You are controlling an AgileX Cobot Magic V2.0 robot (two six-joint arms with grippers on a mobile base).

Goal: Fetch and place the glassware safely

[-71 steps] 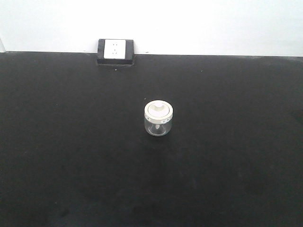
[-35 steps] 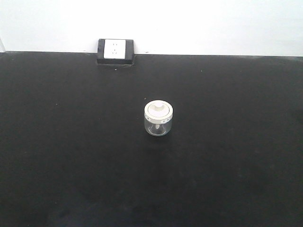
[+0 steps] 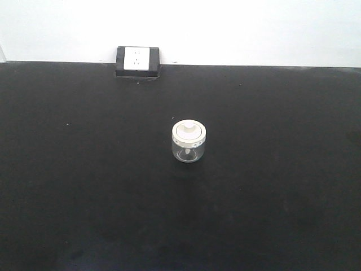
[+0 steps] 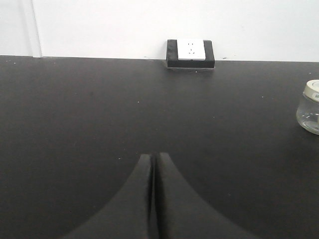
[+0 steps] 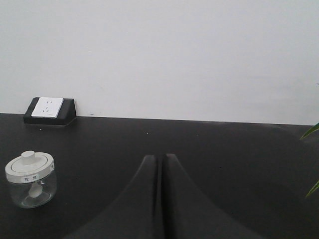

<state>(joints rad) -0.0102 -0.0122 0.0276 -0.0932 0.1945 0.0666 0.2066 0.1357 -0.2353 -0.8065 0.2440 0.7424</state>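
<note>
Nearest to you in the left wrist view, the left pincer [image 4: 153, 164] sits closed, its two dark fingers pressed together with only a thin seam between them, holding nothing. From it, the jar [image 4: 311, 106] stands off at about 2 o'clock, well apart, cut by the right edge of the view.

In the right wrist view, the right pincer [image 5: 160, 164] is likewise closed and empty, fingers meeting along a narrow line. Your jar [image 5: 31, 179] lies at about 9 o'clock from it, well apart, resting on the black worktop [image 5: 229, 164].

The jar stands upright: its axis is vertical, the off-white lid [image 5: 29, 166] on top with its knob pointing straight up, clear glass below. It is squat, about as wide as it is tall. Small dark marks run around the lid's rim; you cannot read them.

In the front view the jar [image 3: 189, 140] sits alone near the worktop's [image 3: 84, 180] middle. Beyond it, at 11 o'clock, a white socket [image 3: 137, 60] in a black housing stands at the far edge against the pale wall [image 3: 254, 28]. A green leaf tip [image 5: 310, 130] pokes in at 3 o'clock of the right wrist view.
</note>
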